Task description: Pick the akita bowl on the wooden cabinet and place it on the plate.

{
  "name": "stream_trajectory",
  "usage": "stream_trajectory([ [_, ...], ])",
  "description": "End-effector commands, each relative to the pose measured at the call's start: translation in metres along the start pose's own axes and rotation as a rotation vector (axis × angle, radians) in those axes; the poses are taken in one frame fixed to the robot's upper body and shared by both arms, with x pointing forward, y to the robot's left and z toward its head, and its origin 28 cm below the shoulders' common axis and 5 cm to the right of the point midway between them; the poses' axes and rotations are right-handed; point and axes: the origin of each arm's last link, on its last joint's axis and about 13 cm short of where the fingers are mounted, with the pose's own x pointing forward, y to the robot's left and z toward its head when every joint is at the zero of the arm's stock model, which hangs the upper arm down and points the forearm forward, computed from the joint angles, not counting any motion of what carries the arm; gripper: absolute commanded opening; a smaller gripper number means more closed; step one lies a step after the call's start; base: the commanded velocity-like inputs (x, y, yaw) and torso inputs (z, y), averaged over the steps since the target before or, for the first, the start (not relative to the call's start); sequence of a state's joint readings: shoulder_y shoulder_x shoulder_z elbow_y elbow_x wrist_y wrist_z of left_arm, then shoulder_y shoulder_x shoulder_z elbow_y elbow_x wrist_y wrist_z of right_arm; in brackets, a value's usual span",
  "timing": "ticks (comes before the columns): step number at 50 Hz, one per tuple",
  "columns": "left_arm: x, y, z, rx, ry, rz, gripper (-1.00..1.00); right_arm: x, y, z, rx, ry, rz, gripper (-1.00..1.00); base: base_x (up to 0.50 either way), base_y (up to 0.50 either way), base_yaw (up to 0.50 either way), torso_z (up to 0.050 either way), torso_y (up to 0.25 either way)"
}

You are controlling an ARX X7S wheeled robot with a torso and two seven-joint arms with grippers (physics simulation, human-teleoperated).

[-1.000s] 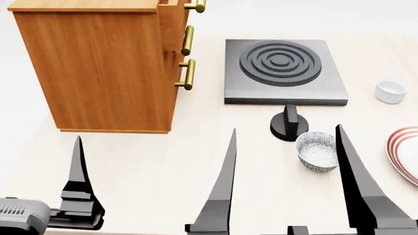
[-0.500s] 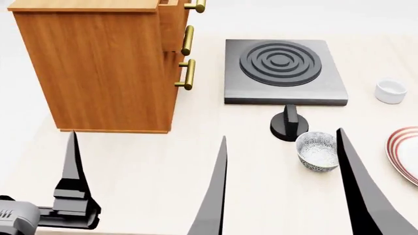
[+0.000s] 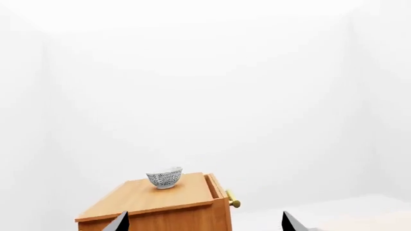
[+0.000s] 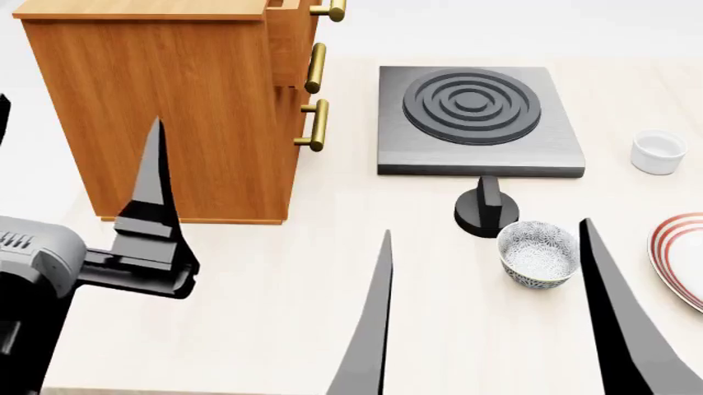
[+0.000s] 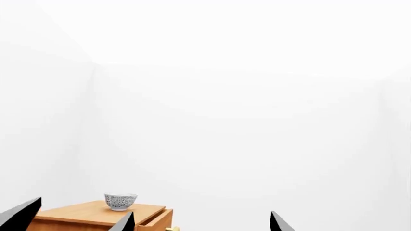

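Observation:
The akita bowl [image 3: 164, 177] stands upright on top of the wooden cabinet [image 3: 154, 198], black-and-white patterned; the right wrist view also shows the bowl [image 5: 120, 201] there. In the head view the cabinet [image 4: 165, 107] fills the upper left and its top is cut off, so this bowl is hidden. My left gripper [image 3: 205, 224] is open and empty, raised in front of the cabinet, below and short of the bowl. The right gripper [image 5: 200, 224] is open and empty too, further right. The plate [image 4: 683, 257], white with red rings, lies at the right edge.
An identical patterned bowl [image 4: 536, 254] sits on the table between the right gripper's fingers [image 4: 370, 329] in the head view. A grey stove slab [image 4: 478, 119] with a black knob [image 4: 486, 210] lies behind it. A small white cup [image 4: 657, 152] stands far right. Brass drawer handles [image 4: 316, 123] stick out.
My left gripper has risen and moved toward the cabinet's side. The right gripper has shifted slightly. Both bowls and the plate stay put.

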State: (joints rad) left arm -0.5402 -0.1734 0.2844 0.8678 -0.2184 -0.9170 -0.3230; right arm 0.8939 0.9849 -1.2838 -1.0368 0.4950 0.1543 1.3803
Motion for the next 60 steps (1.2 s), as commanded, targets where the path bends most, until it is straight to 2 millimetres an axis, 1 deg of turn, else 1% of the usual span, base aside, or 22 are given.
stream_trajectory([
  [1,0.016,-0.004,0.030,0.025,-0.038,-0.053,1.00,0.000,-0.001,0.000,0.002,-0.002,-0.004,1.00,0.00,0.00,0.00,0.000,0.000],
  [7,0.016,-0.004,0.048,0.035,-0.080,-0.061,1.00,0.000,0.000,0.000,0.003,-0.001,0.006,1.00,0.01,0.00,0.00,0.000,0.000],
  [14,0.016,-0.006,0.059,0.039,-0.113,-0.071,1.00,-0.001,-0.001,0.000,0.009,-0.008,0.006,1.00,0.34,0.00,0.00,0.000,0.000],
  [43,0.009,-0.009,0.075,0.056,-0.173,-0.095,1.00,-0.002,0.000,0.001,0.008,-0.013,0.015,1.00,0.50,0.00,0.00,0.000,0.000],
  [56,0.008,-0.008,0.076,0.053,-0.173,-0.099,1.00,-0.002,0.000,0.003,0.000,-0.013,0.010,1.00,0.50,0.00,0.00,0.000,0.001],
  [60,0.008,-0.008,0.076,0.053,-0.174,-0.099,1.00,-0.002,0.000,0.003,-0.004,-0.013,0.010,1.00,0.23,0.00,0.00,0.000,0.003],
])
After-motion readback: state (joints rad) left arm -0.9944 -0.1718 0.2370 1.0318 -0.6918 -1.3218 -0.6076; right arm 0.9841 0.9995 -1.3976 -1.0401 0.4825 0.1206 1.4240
